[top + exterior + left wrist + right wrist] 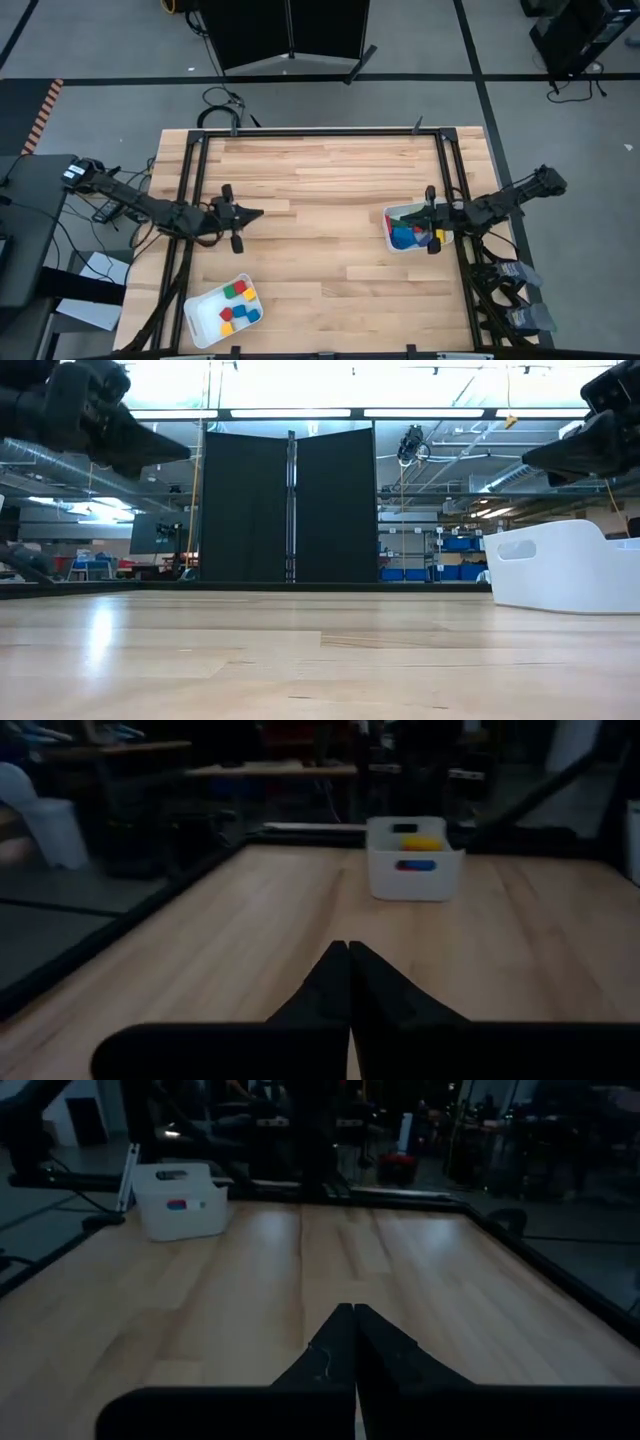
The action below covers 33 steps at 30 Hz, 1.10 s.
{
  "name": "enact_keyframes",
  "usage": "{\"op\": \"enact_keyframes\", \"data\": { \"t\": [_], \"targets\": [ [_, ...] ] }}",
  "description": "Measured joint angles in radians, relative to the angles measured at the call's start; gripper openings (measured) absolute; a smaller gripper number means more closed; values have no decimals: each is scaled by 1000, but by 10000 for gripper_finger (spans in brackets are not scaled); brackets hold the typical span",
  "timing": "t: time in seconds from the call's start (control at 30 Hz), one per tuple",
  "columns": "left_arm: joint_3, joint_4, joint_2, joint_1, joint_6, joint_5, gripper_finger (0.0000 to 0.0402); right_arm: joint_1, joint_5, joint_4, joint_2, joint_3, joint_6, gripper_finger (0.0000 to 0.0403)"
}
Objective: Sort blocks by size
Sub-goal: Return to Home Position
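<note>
Several small blocks point(238, 303) in red, green, yellow and blue lie in a white tray point(205, 318) near the table's front left. More blocks point(408, 235), blue, red and yellow, lie in a second white tray point(392, 240) at the right, which also shows in the low view point(565, 565) and the left wrist view point(413, 860). My left gripper point(258, 213) is shut and empty above the table's left middle; it also shows in its wrist view point(348, 955). My right gripper point(398, 212) is shut and empty above the right tray; it also shows in its wrist view point(352, 1315).
A black frame point(320, 133) runs around the wooden table top. The broad middle of the table point(320, 230) between the two grippers is bare wood. The left tray also shows in the right wrist view point(180, 1200).
</note>
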Motion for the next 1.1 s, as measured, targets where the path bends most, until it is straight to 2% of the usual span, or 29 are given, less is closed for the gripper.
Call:
{"op": "enact_keyframes", "data": {
  "t": [0.1, 0.17, 0.3, 0.47, 0.77, 0.9, 1.0, 1.1],
  "targets": [
    [-77, 52, -78, 0, 12, -22, 1, 0, 0, -97, -88, 25, 0, 5],
    [-130, 98, -122, 2, 12, -21, 1, -1, 2, -151, -102, 42, 12, 5],
    [-137, -8, -180, 30, -10, 27, 1, -19, -18, -196, -105, 44, 52, 5],
    [-137, 34, -196, 125, 14, 193, 0, -74, -130, -172, -103, 38, 65, 5],
    [-138, 55, -214, 377, 27, 500, 0, -243, -368, -167, -103, 34, 29, 5],
    [-138, 40, -223, 417, 20, 537, 0, -288, -442, -168, -103, 34, 36, 5],
    [-138, 13, -242, 418, 25, 534, 0, -300, -453, -164, -103, 33, 21, 5],
    [-138, 1, -279, 418, 40, 522, 0, -312, -473, -69, -103, 8, -17, 6]
  ]
}}
